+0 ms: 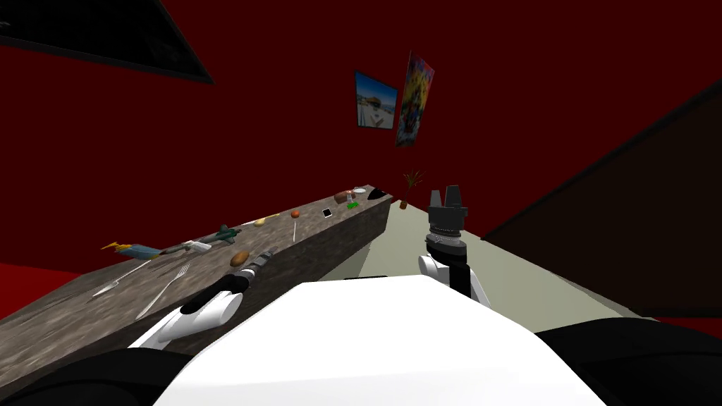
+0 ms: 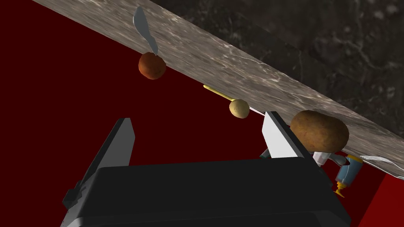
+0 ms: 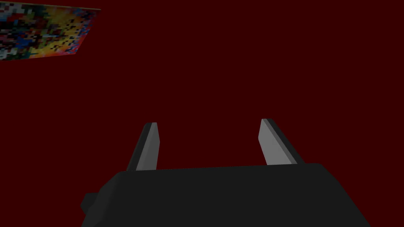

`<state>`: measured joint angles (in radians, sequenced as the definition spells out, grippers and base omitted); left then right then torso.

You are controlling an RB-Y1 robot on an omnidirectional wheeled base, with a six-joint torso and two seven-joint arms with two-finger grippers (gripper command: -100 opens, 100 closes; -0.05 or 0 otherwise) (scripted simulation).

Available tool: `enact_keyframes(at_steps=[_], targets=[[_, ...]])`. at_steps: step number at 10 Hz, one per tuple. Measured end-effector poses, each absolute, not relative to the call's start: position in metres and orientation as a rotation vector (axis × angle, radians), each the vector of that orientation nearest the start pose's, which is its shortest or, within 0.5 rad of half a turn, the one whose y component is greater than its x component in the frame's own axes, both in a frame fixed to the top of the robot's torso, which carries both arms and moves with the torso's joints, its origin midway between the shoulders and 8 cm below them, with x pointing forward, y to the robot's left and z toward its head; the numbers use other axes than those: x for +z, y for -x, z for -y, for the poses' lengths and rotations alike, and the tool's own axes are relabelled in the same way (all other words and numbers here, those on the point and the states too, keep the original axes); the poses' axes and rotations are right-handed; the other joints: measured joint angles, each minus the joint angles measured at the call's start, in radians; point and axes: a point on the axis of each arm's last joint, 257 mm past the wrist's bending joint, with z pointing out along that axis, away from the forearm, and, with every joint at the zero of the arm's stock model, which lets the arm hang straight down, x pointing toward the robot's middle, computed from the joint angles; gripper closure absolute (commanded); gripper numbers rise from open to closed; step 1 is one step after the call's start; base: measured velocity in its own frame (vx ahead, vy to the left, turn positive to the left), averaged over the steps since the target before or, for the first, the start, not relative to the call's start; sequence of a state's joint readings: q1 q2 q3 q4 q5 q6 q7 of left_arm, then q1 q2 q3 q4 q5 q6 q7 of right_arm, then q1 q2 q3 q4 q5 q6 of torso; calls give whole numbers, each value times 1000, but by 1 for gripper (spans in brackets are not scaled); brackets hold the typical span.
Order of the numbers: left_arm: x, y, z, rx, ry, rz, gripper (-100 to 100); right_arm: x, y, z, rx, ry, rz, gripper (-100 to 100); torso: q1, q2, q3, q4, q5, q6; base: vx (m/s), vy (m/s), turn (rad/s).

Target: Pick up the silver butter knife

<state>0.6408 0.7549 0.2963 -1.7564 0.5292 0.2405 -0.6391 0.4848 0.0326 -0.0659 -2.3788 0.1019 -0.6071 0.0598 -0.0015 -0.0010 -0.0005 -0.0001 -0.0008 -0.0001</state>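
The butter knife (image 2: pixel 143 28) lies flat about midway along the worktop (image 1: pixel 70 310), its long axis slanting across the width. Its broader, rounded end, probably the blade, points toward the front edge. The narrow end runs toward the back edge, stopping just beside a red round fruit (image 2: pixel 152 66). Farther along the back edge sits a small pale potato (image 2: pixel 239 108), and a large brown potato (image 2: pixel 319 131) rests right next to one finger of the left hand (image 2: pixel 197 118).

That hand hangs just in front of the worktop's front edge, a little above its height, fingers spread and empty, well apart from the knife. The right hand (image 1: pixel 446 194) is raised off the worktop, fingers also apart.

The likely troubles:
- The left hand could nudge the brown potato on the way.
- It could knock the fruit rolling.
- The fingers could skid over the thin, flat metal if they do not straddle the long axis.
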Motion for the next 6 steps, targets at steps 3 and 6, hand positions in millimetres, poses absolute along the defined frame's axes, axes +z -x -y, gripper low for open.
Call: enact_keyframes(at_steps=[3,6], targets=[[-299,-286,-618,11,939,-1901,-100,88,-300,276,1160,-412,-509,0,1,-2,-1,-1,0,0,84,-27,-87],[-304,-269,-641,94,939,-1963,-100,88,-300,276,1160,-412,-509,0,0,-2,-1,0,0,0,83,-35,-134]])
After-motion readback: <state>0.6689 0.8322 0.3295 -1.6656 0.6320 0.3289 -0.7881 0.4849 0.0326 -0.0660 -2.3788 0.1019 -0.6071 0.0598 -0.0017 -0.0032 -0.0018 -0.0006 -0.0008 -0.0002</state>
